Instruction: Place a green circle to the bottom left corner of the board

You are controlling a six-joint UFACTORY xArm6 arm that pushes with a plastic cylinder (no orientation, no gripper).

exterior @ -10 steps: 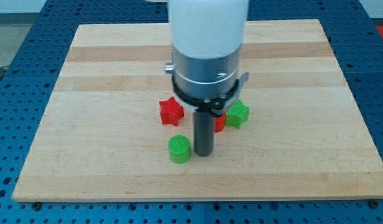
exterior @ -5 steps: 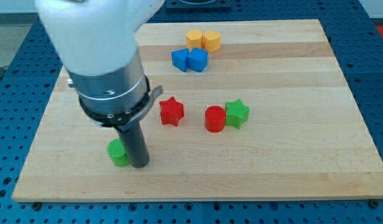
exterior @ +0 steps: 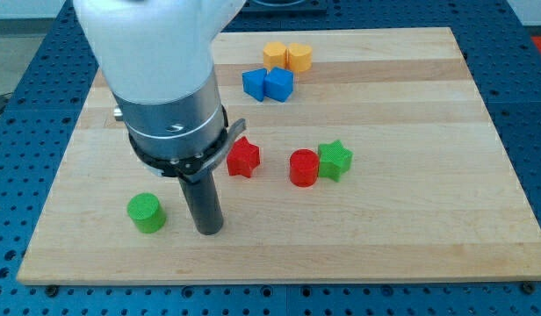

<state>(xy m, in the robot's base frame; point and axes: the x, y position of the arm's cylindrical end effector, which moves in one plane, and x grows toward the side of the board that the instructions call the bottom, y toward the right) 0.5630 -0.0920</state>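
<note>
The green circle [exterior: 147, 212] lies on the wooden board [exterior: 411, 228], in its lower left part, short of the bottom left corner. My tip [exterior: 209, 230] rests on the board to the right of the green circle, with a clear gap between them. The arm's white and grey body rises above it and hides part of the board's upper left.
A red star [exterior: 243, 157] lies just up and right of the rod. A red circle [exterior: 303, 168] touches a green star [exterior: 335, 160] at mid-board. Two blue blocks [exterior: 268, 84] and two orange blocks [exterior: 287, 57] sit near the view's top.
The green circle has slid left across the lower board, pushed by the rod. The tip has since moved back to the right, leaving a gap to the circle.
</note>
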